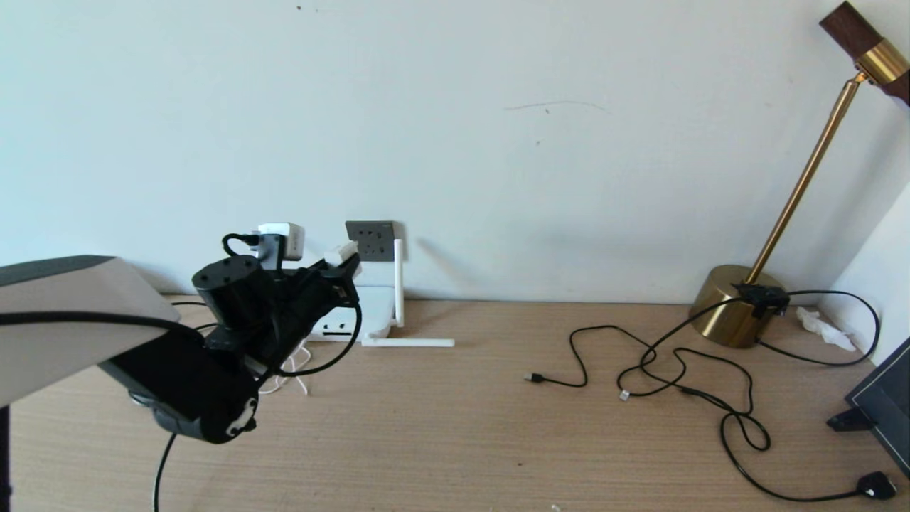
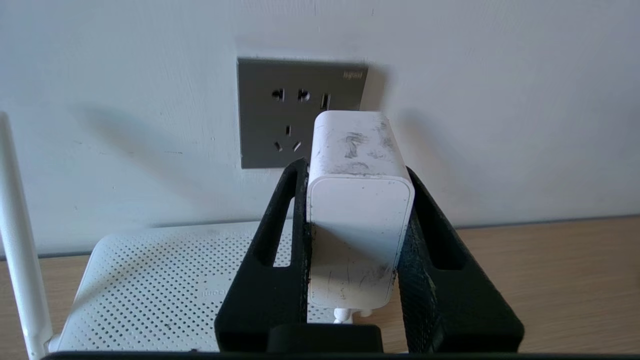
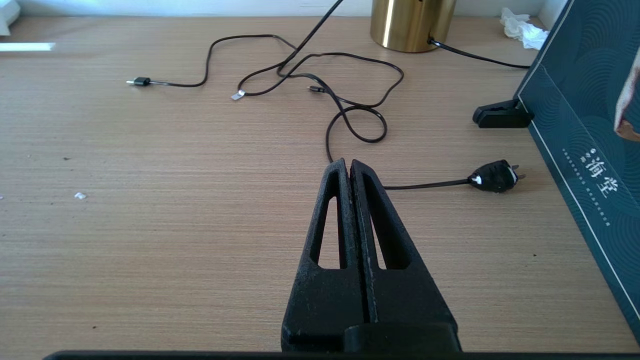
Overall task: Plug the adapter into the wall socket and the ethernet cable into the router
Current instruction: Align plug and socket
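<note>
Your left hand pinches the small, light, rigid white plastic adapter by its smooth flat sides near the dark grey square wall socket, above the counter's back edge; keep that grip firm.

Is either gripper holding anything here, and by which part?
The left gripper holds the adapter by its two long side faces, in front of the wall socket. The right gripper is shut on nothing above the table.

The dark green box bears the white characters 海堂.
</note>
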Controlling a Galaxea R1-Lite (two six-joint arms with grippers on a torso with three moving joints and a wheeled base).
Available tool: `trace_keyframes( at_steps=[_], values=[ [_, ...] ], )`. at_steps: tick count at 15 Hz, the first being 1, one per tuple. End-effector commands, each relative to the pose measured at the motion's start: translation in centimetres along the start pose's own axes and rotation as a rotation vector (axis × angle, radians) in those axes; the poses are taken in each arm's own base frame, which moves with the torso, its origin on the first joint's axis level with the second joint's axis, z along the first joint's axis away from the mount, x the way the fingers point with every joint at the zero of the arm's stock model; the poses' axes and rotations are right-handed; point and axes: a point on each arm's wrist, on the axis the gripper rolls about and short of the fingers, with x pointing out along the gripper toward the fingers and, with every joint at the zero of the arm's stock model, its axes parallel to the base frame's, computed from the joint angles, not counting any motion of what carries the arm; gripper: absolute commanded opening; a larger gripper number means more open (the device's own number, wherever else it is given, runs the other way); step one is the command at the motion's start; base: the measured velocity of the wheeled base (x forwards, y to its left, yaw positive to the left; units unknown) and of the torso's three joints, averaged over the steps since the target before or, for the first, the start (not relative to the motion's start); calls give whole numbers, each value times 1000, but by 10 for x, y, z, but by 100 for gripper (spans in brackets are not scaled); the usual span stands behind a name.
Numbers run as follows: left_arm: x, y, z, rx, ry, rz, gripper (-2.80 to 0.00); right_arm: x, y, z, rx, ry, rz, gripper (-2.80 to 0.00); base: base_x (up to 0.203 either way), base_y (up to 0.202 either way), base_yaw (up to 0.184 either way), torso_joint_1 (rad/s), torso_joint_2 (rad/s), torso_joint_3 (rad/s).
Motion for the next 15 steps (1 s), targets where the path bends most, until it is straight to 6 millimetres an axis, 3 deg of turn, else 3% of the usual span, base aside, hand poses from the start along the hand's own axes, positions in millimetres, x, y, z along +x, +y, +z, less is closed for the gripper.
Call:
trace_keyframes(
  at_steps=[1,7,15],
  values=[
    [11,1,-20,20,29,1,-280,0,0,0,0,2,1,-280,0,0,0,0,0,0],
    [29,6,-34,129,21,150,-280,0,0,0,0,2,0,-280,0,0,0,0,0,0],
    [49,6,-41,116,-68,165,-280,0,0,0,0,1,0,-280,0,0,0,0,0,0]
  ],
)
